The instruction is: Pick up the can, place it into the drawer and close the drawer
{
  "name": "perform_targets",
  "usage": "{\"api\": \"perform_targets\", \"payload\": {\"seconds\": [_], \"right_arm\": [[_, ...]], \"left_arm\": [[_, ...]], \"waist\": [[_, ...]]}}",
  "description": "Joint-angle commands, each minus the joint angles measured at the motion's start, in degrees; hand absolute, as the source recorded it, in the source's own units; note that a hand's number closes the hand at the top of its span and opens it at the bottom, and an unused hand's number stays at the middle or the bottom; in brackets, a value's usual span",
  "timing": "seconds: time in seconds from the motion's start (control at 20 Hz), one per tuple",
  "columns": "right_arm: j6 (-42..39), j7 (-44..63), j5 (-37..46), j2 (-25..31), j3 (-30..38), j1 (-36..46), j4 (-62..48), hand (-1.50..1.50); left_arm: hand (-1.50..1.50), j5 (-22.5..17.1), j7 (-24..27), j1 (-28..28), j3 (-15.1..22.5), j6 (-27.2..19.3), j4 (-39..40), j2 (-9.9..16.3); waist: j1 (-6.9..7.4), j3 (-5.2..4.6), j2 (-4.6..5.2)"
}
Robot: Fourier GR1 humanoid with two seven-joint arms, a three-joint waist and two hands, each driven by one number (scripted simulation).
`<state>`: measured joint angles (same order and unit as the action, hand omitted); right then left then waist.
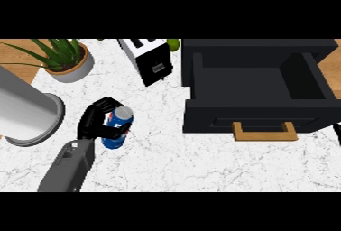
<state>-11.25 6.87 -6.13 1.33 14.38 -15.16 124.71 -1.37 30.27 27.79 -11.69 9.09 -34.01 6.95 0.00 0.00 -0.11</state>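
Can (118, 127): blue with red and white markings, silver top, tilted, on the left half of the white marble counter (200, 158); well apart from the drawer.
Left hand (95, 122): black, on a grey forearm entering from the lower left edge; fingers and thumb curled round the can from its left side, gripping it.
Right hand: only a small black part visible, at the right edge.
Drawer (256, 85): black, pulled open at upper right, inside dark and showing nothing; wooden handle (264, 131) on the front panel, facing the lower edge.
Toaster (148, 61): white top, black end face, at upper centre, just left of the drawer.
Green fruit (173, 44): round, partly hidden behind the toaster, kind not determinable.
Potted plant (66, 58): long green leaves, pale round pot, at upper left.
Metal cylinder (23, 113): large, grey, with a flared round base, at the left edge, near the gripping hand yet not touching it.
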Motion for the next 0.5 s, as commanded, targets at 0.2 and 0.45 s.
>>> {"api": "perform_targets", "payload": {"seconds": [0.2,0.45], "right_arm": [[-2.1,0.7,-1.5,-0.8,0.5,-5.6,4.7,-1.50],[0.1,0.1,-0.1,-1.1,0.8,-1.6,2.1,-1.50]], "left_arm": [[1.50,-4.7,-4.4,-9.2,-2.5,-7.1,-15.8,-1.3],[1.50,-3.6,-13.9,-13.0,3.3,-9.8,-31.4,-4.4]], "waist": [[0.33,0.05,-0.26],[0.21,0.04,-0.10]]}}
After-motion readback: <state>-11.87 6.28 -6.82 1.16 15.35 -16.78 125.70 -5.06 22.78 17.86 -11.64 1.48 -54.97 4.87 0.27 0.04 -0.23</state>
